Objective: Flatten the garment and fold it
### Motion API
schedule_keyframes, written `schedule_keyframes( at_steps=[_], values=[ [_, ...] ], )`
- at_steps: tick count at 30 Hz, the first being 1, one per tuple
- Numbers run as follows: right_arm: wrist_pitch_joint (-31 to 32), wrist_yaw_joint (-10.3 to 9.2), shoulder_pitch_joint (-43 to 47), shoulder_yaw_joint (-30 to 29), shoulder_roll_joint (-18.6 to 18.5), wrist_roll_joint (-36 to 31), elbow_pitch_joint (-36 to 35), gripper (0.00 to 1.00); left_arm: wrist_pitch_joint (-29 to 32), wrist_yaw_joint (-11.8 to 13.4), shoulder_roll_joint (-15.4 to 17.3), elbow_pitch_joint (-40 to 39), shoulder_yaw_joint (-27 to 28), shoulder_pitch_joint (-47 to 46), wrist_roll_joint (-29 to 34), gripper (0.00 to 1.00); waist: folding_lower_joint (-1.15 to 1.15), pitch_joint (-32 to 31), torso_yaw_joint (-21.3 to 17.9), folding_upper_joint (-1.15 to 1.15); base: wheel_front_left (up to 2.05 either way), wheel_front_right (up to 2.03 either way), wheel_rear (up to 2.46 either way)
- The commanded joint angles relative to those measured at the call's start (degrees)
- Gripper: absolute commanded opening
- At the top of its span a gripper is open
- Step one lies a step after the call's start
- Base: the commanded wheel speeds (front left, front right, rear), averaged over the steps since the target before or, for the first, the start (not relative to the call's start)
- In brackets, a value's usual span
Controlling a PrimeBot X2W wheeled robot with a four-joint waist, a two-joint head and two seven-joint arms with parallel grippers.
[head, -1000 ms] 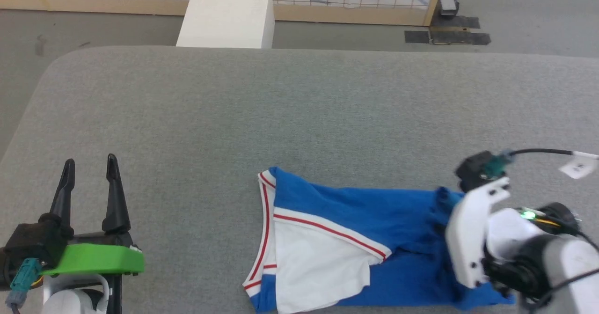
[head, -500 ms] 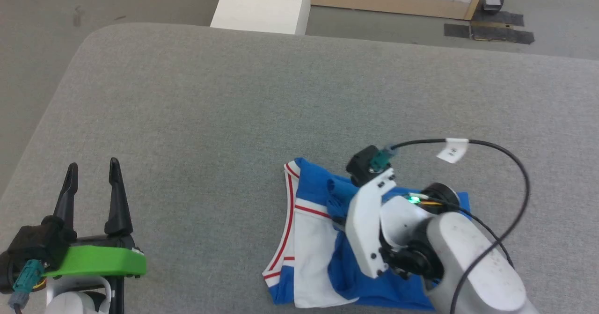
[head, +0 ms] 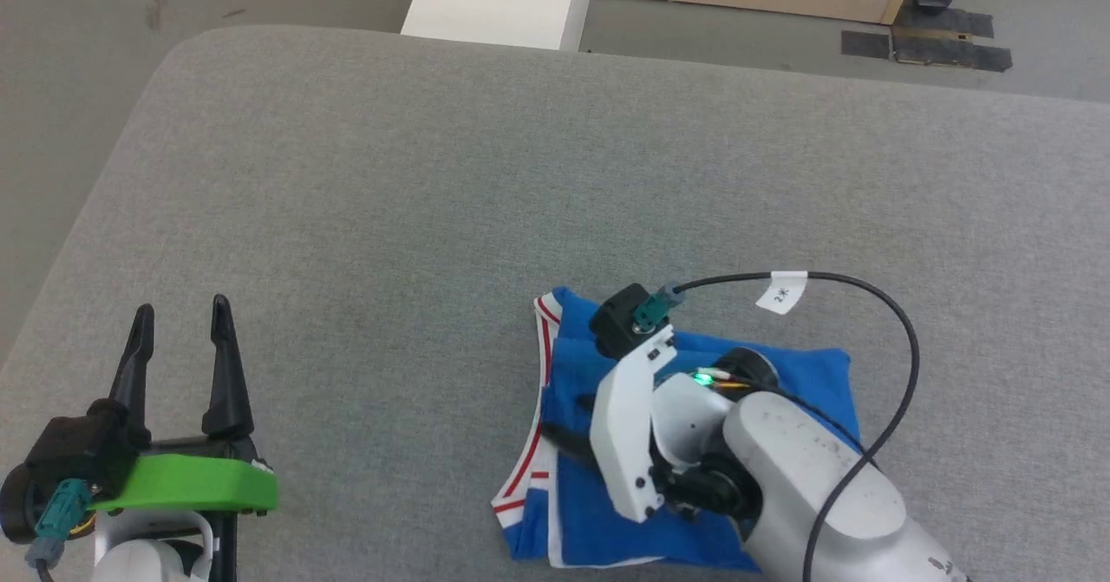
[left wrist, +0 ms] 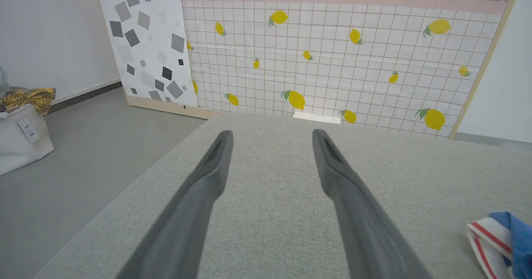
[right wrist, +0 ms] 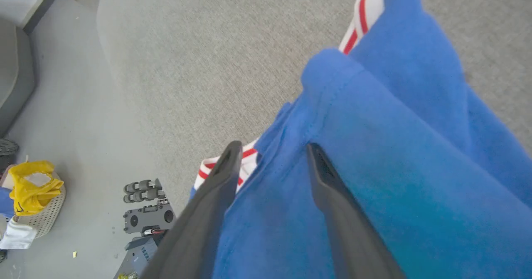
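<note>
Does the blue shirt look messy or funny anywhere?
Yes, a bit. The shirt lies folded over on the table, but not neatly. Its top blue layer bunches into a ridge by the right end effector, and the red-striped trim pokes out unevenly on its left side.

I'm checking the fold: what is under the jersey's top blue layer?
Red-and-white striped trim and a white sliver peek out at the left edge of the garment. Whatever else lies beneath is hidden by the blue cloth and the right arm.

Left hand (head: 180, 313) spread wide, level — right hand (right wrist: 274, 146) angled down, jaws parted.
</note>
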Motion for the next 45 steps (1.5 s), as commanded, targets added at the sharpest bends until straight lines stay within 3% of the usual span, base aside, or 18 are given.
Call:
schedule_keyframes(
  at_steps=[1, 5, 9, 16, 21, 24, 31, 40, 41, 42, 43, 44, 45],
  values=[
    [-1.5, -0.09, -1.7, 1.2, 0.2, 1.8, -0.3, 1.00, -0.3, -0.2, 0.0, 0.2, 0.0, -0.8, 0.7, 1.00, 0.00, -0.2, -0.5, 0.00, 0.00, 0.00, 0.00],
    [-5.9, -0.09, -3.7, 3.8, 0.2, 7.8, -2.8, 1.00, -0.3, -0.3, 0.1, 0.2, 0.3, -0.6, 0.8, 1.00, 0.00, -1.1, -2.0, 0.00, 0.00, 0.00, 0.00],
    [-10.8, -0.09, -5.8, 1.8, 0.2, 7.1, -3.5, 1.00, -0.3, -0.3, 0.3, -0.1, 0.6, 0.0, 1.1, 1.00, 0.00, -2.5, -3.9, 0.00, 0.00, 0.00, 0.00],
    [-11.6, -0.09, -0.8, -13.6, -3.0, -8.1, -4.8, 1.00, -0.3, -0.4, -0.1, -0.8, 1.1, 1.7, 1.7, 1.00, 0.00, -4.5, -7.4, 0.00, 0.00, 0.00, 0.00],
    [-4.8, -0.09, 10.0, -25.6, -5.6, -15.7, -11.7, 1.00, -0.3, -0.4, -0.4, -1.3, 0.8, 2.1, 2.0, 1.00, 0.00, -4.3, -8.4, 0.00, 0.00, 0.00, 0.00],
    [-1.0, -0.09, 15.9, -29.5, -5.3, -18.1, -15.7, 1.00, -0.3, -0.4, -0.5, -1.4, 0.6, 2.1, 2.0, 1.00, 0.00, -4.0, -8.6, 0.00, 0.00, 0.00, 0.00],
    [4.8, -0.09, 24.1, -31.1, -3.1, -19.9, -20.2, 1.00, -0.3, -0.4, -0.3, -1.4, 0.4, 1.8, 1.8, 1.00, 0.00, -3.0, -8.4, 0.00, 0.00, 0.00, 0.00],
    [4.8, -0.09, 23.7, -29.1, -2.0, -21.5, -15.5, 1.00, -0.3, -0.4, -0.4, -1.2, 0.1, 1.2, 2.0, 1.00, 0.00, -2.2, -7.8, 0.00, 0.00, 0.00, 0.00],
    [4.8, -0.09, 23.5, -29.2, -1.9, -21.3, -14.7, 0.52, -0.3, -0.4, -0.4, -1.2, 0.1, 1.1, 2.0, 1.00, 0.00, -2.2, -7.7, 0.00, 0.00, 0.00, 0.00],
    [4.7, -0.09, 23.3, -29.1, -1.8, -21.2, -14.2, 0.28, -0.3, -0.4, -0.4, -1.2, 0.2, 1.1, 2.0, 1.00, 0.00, -2.2, -7.8, 0.00, 0.00, 0.00, 0.00],
    [4.5, -0.09, 23.0, -29.0, -2.0, -21.1, -13.8, 0.09, -0.3, -0.5, -0.4, -1.2, 0.2, 1.1, 2.1, 1.00, 0.00, -2.3, -7.8, 0.00, 0.00, 0.00, 0.00],
    [4.3, -0.09, 22.8, -28.8, -2.1, -20.9, -13.6, 0.00, -0.3, -0.5, -0.4, -1.3, 0.4, 1.2, 2.1, 1.00, 0.00, -2.3, -8.0, 0.00, 0.00, 0.00, 0.00],
    [4.3, -0.09, 22.6, -28.6, -2.4, -20.5, -13.4, 0.00, -0.3, -0.5, -0.4, -1.3, 0.5, 1.3, 2.2, 1.00, 0.00, -2.4, -8.3, 0.00, 0.00, 0.00, 0.00]
  ],
)
